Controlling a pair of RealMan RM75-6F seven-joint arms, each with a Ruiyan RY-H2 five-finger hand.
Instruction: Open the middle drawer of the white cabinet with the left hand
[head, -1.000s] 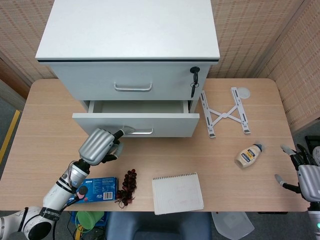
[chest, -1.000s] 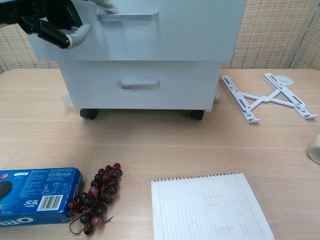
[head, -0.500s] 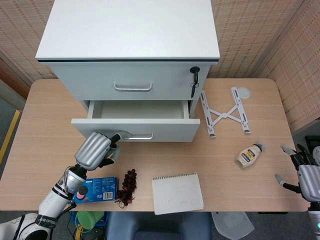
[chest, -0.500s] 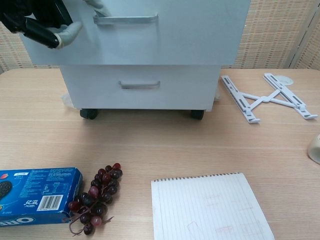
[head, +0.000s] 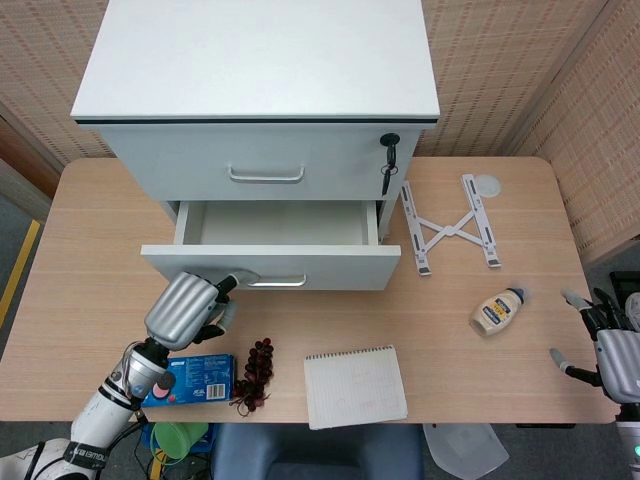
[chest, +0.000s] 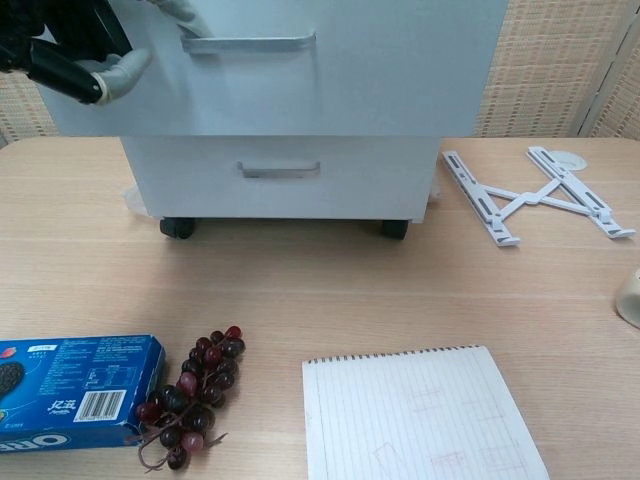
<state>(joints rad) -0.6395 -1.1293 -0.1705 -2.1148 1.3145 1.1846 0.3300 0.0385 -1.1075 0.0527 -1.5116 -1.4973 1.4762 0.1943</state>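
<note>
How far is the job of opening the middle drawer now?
Mostly done: the middle drawer stands out from the white cabinet, its inside showing. In hand: the left hand hooks a finger on the drawer handle. Left: perhaps pulling further, then letting go. The right hand rests idle.

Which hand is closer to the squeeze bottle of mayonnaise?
Right. The right hand sits just right of the mayonnaise bottle; the left hand is far across at the drawer handle.

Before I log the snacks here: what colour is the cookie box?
Blue, with white lettering; the cookie box shows best in the chest view.
</note>
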